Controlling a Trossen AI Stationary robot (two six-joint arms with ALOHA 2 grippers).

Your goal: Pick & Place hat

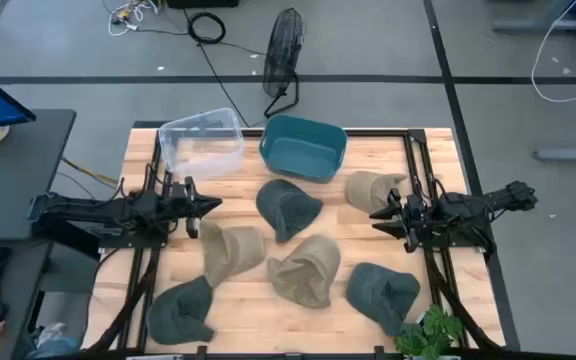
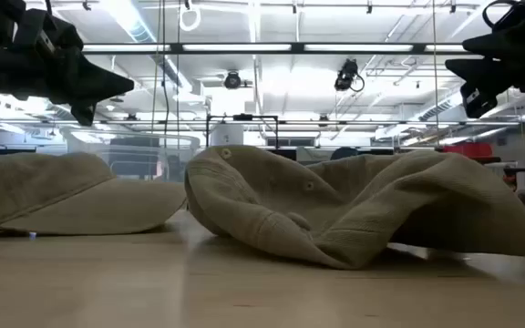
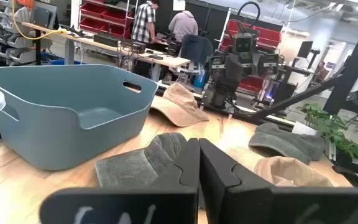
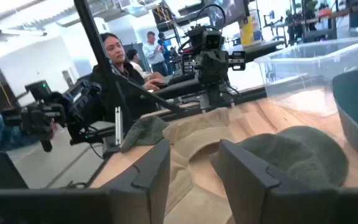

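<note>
Several soft hats lie flat on the wooden table: a dark green one (image 1: 288,207) in the middle, tan ones (image 1: 373,188) (image 1: 230,250) (image 1: 306,268), and green ones (image 1: 380,292) (image 1: 181,308) near the near edge. My left gripper (image 1: 213,204) hovers at the table's left side with its fingers shut (image 3: 199,155) and pointing at the dark green hat (image 3: 148,158). My right gripper (image 1: 376,216) hovers at the right side, open (image 4: 194,165), just near of the tan hat by the teal bin. Both grippers hold nothing and show above the table in the low view.
A teal bin (image 1: 303,147) and a clear plastic bin (image 1: 201,140) stand side by side at the table's far edge. A plant (image 1: 430,330) sits at the near right corner. A fan (image 1: 283,60) stands on the floor beyond the table. People show in the room behind.
</note>
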